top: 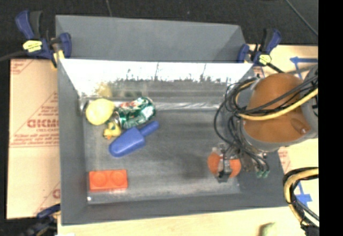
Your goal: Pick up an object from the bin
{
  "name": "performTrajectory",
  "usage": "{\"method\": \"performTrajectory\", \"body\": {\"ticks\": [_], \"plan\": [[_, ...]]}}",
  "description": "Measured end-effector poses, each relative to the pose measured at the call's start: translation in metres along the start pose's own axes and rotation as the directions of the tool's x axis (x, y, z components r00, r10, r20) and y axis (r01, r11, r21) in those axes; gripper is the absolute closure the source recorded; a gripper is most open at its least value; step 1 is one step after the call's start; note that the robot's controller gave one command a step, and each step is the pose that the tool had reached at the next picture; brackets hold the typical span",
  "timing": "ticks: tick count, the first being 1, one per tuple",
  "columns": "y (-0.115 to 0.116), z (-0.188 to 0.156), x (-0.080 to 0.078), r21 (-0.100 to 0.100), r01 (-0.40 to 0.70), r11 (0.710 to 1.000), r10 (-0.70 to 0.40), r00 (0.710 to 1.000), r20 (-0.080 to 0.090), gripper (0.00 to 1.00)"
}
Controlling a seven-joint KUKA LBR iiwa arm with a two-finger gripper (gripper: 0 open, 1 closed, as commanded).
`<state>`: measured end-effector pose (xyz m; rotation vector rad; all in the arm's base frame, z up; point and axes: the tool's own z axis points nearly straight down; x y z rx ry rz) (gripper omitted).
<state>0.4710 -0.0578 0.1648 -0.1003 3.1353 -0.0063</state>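
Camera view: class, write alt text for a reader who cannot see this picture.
The robot's hand is low in the lower right corner of the bin, right by a small orange thing. At upper left lie a round yellow thing, a crushed green can and a blue plastic piece together; an orange two-stud brick lies at lower left.

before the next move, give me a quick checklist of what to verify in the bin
1. Gripper down inside the bin, at the view's lower right corner: ok.
2. Small orange-red thing at the gripper, held or just beside it: cannot tell.
3. Yellow ball, green can and blue piece bunched at upper left, well apart from the gripper: ok.
4. Orange brick lying alone at lower left, apart from the others: ok.
5. Cables clear of the bin's right wall: cannot tell.
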Motion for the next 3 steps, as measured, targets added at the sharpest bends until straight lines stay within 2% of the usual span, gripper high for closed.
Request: {"method": "performTrajectory", "body": {"ticks": [1, 3], "plan": [[-0.001, -0.032, -0.002, 0.002, 0.000, 1.000, 0.000, 1.000, 0.009, 1.00], [-0.001, -0.063, -0.002, 0.002, -0.002, 1.000, 0.002, 1.000, 0.009, 1.00]]}}
